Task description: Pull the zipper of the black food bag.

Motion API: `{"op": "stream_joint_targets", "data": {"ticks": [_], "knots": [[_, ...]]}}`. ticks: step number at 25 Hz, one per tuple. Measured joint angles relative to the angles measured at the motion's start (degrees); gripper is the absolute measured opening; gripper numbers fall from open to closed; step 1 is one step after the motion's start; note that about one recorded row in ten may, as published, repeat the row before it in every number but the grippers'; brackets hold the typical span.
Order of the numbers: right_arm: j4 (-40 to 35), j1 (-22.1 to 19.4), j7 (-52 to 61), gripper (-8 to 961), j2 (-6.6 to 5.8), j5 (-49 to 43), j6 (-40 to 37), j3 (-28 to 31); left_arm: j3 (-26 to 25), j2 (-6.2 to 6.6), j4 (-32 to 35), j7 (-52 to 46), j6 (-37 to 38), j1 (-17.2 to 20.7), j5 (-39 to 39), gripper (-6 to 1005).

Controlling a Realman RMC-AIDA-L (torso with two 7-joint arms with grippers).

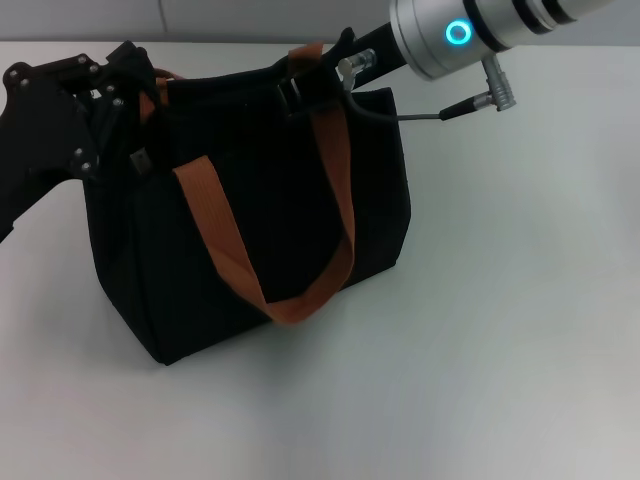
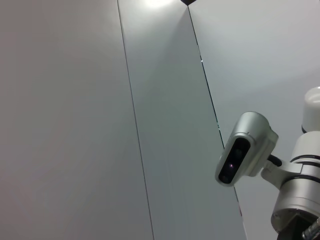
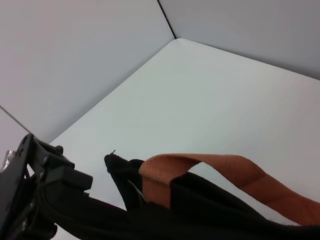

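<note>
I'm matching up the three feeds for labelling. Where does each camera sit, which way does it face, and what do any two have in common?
Head view: looks down from the robot's head at the black food bag on the white table; left gripper at one end of the bag's top, right gripper at the other.
Left wrist view: faces up at wall panels and the right arm's wrist camera.
Right wrist view: looks along the bag top past an orange strap to the left gripper.
Shared: head and right wrist views both show bag, strap, table and left gripper.

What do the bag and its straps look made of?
The bag looks like matte black woven fabric: soft, sagging sides, no sheen. The straps look like orange-brown webbing, flat and drooping in a loop. The left gripper and right gripper are at its top edge.
</note>
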Motion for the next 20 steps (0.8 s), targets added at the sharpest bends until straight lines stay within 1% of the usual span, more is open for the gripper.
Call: {"op": "stream_joint_targets", "data": {"ticks": [3,9,13,20], "knots": [[-1.1,-0.1,0.0,257,-0.05,-0.7,-0.1,-0.5,0.0,0.00,0.0,0.0,0.0,0.2,0.0,22],[-2.8,0.1,1.2,81,-0.04,-5.2,-0.8,-1.1,0.0,0.00,0.0,0.0,0.1,1.0,-0.3,22],[-4.1,0.0,1.7,-1,-0.03,-6.9,-0.9,-1.2,-0.1,0.03,0.0,0.0,0.1,1.3,-0.3,22],[-6.1,-0.2,2.7,-2,0.07,-9.2,-0.9,-1.3,-0.1,0.09,0.0,0.0,0.1,1.7,-0.3,22]]}}
